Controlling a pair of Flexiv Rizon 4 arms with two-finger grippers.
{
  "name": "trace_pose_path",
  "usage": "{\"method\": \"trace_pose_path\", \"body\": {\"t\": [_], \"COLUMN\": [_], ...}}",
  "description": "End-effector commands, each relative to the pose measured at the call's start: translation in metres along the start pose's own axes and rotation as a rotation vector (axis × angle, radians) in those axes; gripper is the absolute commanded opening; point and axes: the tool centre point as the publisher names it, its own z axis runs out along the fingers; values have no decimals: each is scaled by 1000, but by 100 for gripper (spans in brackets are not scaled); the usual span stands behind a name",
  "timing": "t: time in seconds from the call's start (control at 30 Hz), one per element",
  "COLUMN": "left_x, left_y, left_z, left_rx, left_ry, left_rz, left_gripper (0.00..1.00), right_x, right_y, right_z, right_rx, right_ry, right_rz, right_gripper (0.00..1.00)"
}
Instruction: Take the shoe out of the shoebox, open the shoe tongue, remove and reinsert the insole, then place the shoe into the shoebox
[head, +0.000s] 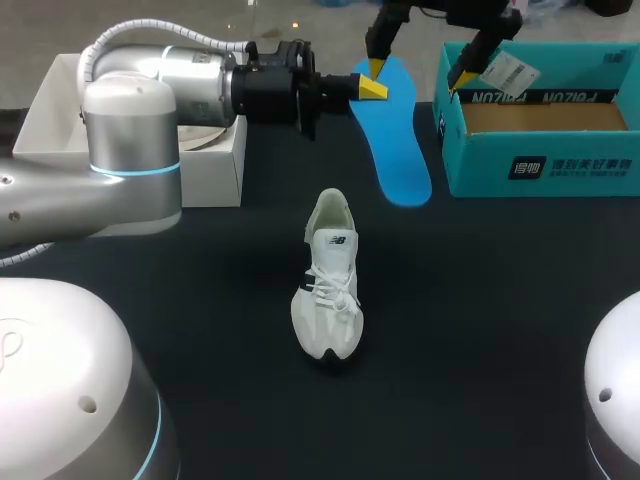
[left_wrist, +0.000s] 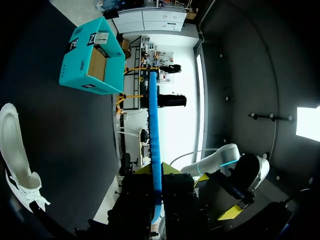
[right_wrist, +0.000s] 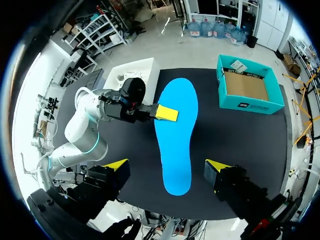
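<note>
At the far left of the black tabletop sits an open white cardboard box, and my left arm reaches across in front of it toward the middle. The left gripper is clamped on one long edge of the flat bright-blue foam insole, a yellow tip on each face. In the left wrist view the insole shows edge-on between the fingers and runs straight out ahead of them. Nearer the front, about mid-table, the white lace-up mesh sneaker stands upright on its sole, apart from both grippers. Its toe faces the camera and its collar faces the far side, and I cannot tell how far the tongue is pulled open. Above the far end of the insole hangs the right gripper, its fingers spread wide, one on each side of the insole and touching nothing. To the right the open teal cardboard shoebox shows only its brown floor. I judge the insole to be out of the shoe and its reinsertion not yet begun. The next move calls for carrying the insole to the sneaker's collar, tilting its free end down into the opening and sliding it toward the toe. The free right gripper would probably have to steady the light shoe.
</note>
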Motion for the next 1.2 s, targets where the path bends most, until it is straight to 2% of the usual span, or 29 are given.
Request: {"method": "trace_pose_path", "body": {"t": [0.03,0.3,0.5,0.7,1.2], "left_x": [1,-7,-8,-7,-7], "left_y": [1,6,6,7,8], "left_z": [-2,-8,-7,-5,-7], "left_rx": [0,7,12,8,-2], "left_ry": [-9,-6,-4,1,1], "left_rz": [-8,-32,-37,-28,-30], "left_gripper": [0,0,0,0,0], "right_x": [11,8,18,18,18], "right_y": [7,13,13,11,10], "right_z": [6,3,-3,8,8], "right_rx": [23,16,5,12,8], "right_ry": [-197,-188,-246,-264,-260], "right_rz": [4,-34,-39,23,29], "right_gripper": [100,100,100,100,100]}}
